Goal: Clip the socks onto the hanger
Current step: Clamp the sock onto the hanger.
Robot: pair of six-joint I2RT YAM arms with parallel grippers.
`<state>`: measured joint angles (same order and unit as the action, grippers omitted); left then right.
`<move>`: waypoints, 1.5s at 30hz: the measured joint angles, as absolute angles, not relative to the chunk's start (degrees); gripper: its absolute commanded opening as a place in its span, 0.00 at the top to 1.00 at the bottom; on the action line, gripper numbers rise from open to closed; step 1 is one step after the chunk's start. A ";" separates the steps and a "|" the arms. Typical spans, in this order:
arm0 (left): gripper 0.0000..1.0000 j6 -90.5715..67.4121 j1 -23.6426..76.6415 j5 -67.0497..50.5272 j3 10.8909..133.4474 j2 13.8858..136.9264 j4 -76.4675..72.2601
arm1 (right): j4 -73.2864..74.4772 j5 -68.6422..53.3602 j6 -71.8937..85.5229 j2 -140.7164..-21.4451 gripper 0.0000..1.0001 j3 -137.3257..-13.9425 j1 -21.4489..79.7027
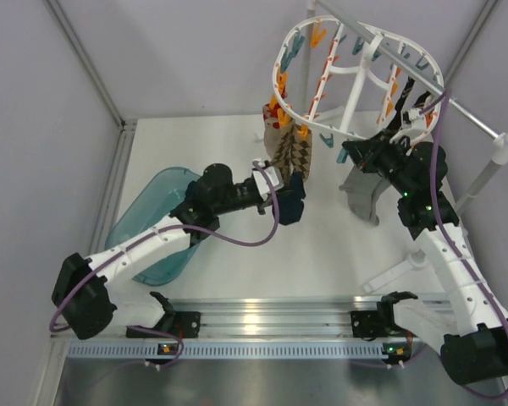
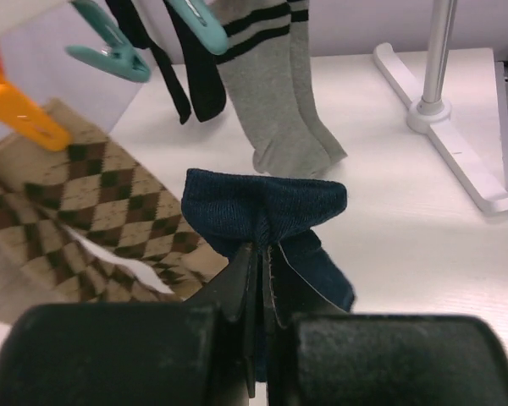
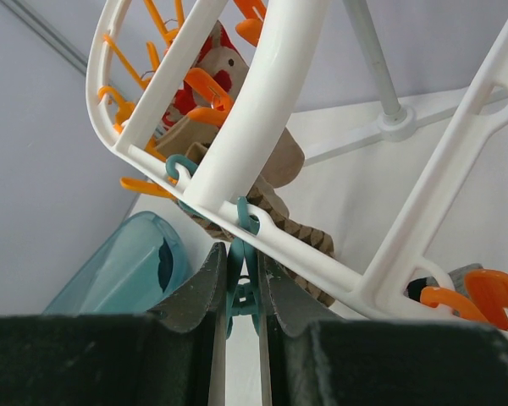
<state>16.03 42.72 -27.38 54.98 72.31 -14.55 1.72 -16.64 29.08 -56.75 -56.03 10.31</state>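
"Where is the dark navy knit sock (image 2: 262, 199)?"

"The left fingers (image 2: 233, 288) are clamping it tight, holding it above the white counter (image 2: 406, 211) near the white plastic oval hanger (image 3: 262, 101)."

"And the right fingers (image 3: 196, 292)?"

"Nearly closed, squeezing a teal plastic peg (image 3: 240, 292), probably to open it for the sock."

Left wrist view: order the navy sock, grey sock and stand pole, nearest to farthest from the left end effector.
1. Navy sock, pinched in the left end effector, centre.
2. Grey sock, hanging beyond it, upper centre.
3. Stand pole, far right, at the back.
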 measured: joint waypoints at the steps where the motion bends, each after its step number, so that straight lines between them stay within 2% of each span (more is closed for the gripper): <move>1: 1.00 16.16 43.97 -26.87 55.02 73.58 -15.07 | 1.72 -16.69 29.21 -56.75 1.00 -56.03 10.31; 10: 1.00 15.35 52.86 -18.13 59.13 84.79 -19.92 | 1.69 -17.04 31.24 -56.73 1.00 -56.03 10.31; 19: 1.00 10.76 53.17 -10.00 67.20 91.11 -21.61 | 1.69 -17.28 32.69 -56.21 1.00 -56.03 10.31; 45: 1.00 8.60 53.19 -8.91 71.61 95.22 -22.57 | 1.23 -17.93 33.74 -56.18 1.00 -55.90 10.31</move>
<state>8.60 53.19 -8.91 71.61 95.22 -22.57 1.23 -17.93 33.74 -56.18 -55.90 10.31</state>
